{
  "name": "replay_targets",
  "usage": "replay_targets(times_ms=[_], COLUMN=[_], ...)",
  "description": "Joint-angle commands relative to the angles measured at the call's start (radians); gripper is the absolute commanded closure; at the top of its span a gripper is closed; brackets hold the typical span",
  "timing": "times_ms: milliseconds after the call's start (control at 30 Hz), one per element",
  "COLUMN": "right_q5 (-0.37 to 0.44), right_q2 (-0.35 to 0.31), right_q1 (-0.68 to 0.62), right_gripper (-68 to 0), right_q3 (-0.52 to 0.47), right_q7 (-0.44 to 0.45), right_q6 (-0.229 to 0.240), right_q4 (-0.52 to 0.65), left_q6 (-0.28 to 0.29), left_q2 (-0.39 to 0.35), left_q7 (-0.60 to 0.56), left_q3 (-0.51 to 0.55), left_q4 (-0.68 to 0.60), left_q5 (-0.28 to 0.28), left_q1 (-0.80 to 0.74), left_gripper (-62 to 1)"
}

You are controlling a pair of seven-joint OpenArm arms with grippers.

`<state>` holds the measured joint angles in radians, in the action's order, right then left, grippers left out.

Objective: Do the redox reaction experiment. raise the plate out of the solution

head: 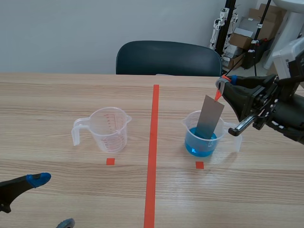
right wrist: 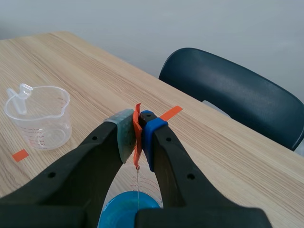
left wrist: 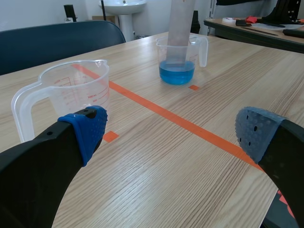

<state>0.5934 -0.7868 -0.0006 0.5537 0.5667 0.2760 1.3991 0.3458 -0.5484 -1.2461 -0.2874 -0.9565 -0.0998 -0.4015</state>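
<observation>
Right gripper (right wrist: pixel 137 137): clenched on the orange tab (right wrist: pixel 137 127) at the plate's top edge.
Plate (head: pixel 210 118): grey, hangs tilted just under this gripper, its lower end in the blue solution (head: pixel 199 146).
Beaker (head: pixel 190 124): under the gripper, on the desk (head: pixel 71 95).
Left gripper (left wrist: pixel 171 128): released, fingers wide apart, holding nothing.
Measuring cup (left wrist: pixel 71 95): empty, just ahead of the left gripper.
</observation>
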Motion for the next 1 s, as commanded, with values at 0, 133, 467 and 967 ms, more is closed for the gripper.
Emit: replay_targets(times_ms=[0, 133, 467, 967], right_q5=[0.012, 0.012, 0.012, 0.012], right_q2=[0.000, 0.000, 0.000, -0.008], right_q1=[0.011, 0.011, 0.011, 0.012], right_gripper=[-0.4, -0.4, -0.4, -0.4], right_q3=[-0.005, -0.005, -0.004, -0.005], right_q7=[0.015, 0.015, -0.071, -0.066], right_q6=[0.000, 0.000, 0.001, 0.002], right_q4=[0.014, 0.014, 0.014, 0.028], left_q6=[0.008, 0.008, 0.008, 0.008], left_q2=[0.002, 0.002, 0.002, 0.002], left_q7=[-0.013, -0.013, -0.013, -0.009], left_q3=[0.000, 0.000, 0.000, 0.000], left_q4=[-0.019, -0.019, -0.019, -0.019], left_q5=[0.006, 0.006, 0.006, 0.006], left_q1=[-0.003, -0.003, -0.003, -0.003], left_gripper=[-56.6, -56.6, -56.6, -56.6])
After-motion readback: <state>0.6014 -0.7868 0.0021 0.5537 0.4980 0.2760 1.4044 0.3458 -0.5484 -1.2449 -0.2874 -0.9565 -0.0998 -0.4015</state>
